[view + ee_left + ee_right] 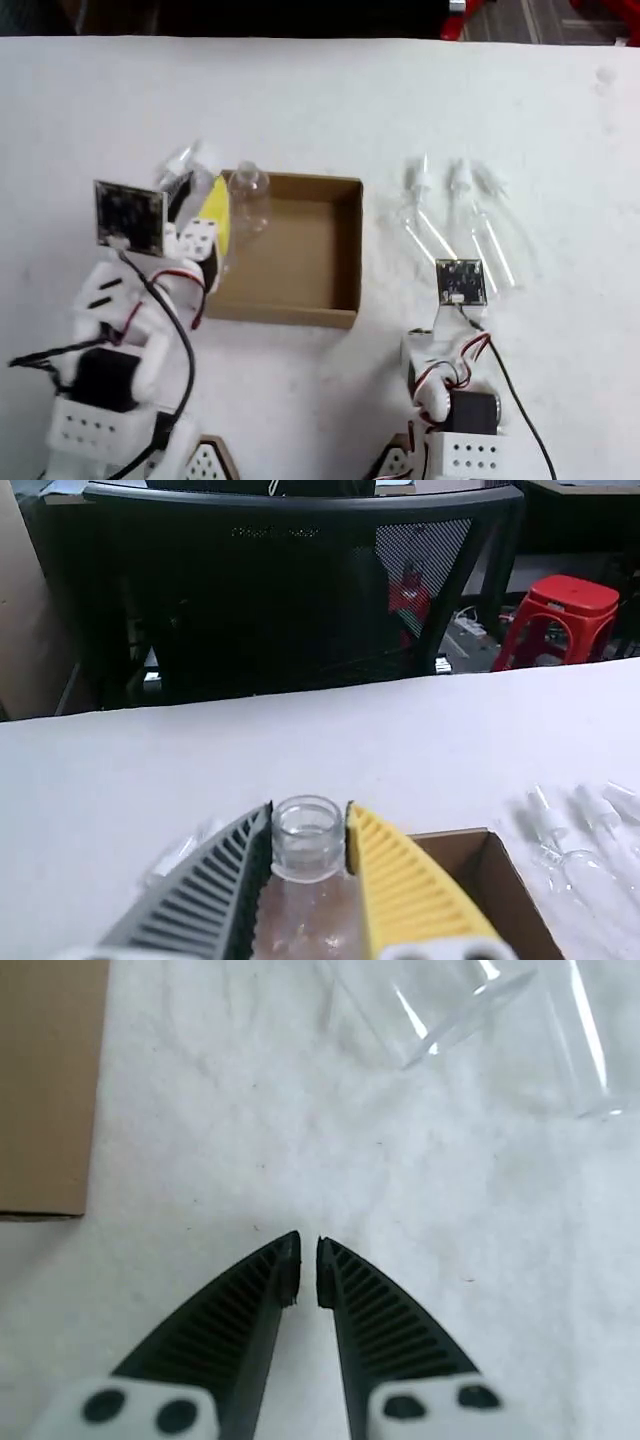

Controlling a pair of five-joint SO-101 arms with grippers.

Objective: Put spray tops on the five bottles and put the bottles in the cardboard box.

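Two ribbed jaws of the left arm, one grey and one yellow, are pinching a clear bottle (305,842) just below its neck. The bottle's long axis is running straight out along the jaws. Its open mouth is bearing no spray top and is pointing away from the arm, toward the far edge of the desk (320,100). In the high view the bottle is hanging over the left wall of the cardboard box (300,250), at the box's far left corner. I cannot tell how steeply it is tilting.

Just left of the box, a small clear piece (185,162) is lying on the desk, too blurred to name.

On the right arm (450,350), the black jaws are pressing almost together with only a thin slit between the tips, and they are gripping nothing. They are hanging over bare desk, right of the box and short of three more bottles (432,228). These bottles are lying on their sides, well apart from the box. Their long axes are slanting across the desk, with white spray tops (420,178) toward the far edge and flat bases (430,1005) toward the right arm.

Beyond the desk, a black mesh chair (290,590) and a red stool (560,620) are standing.
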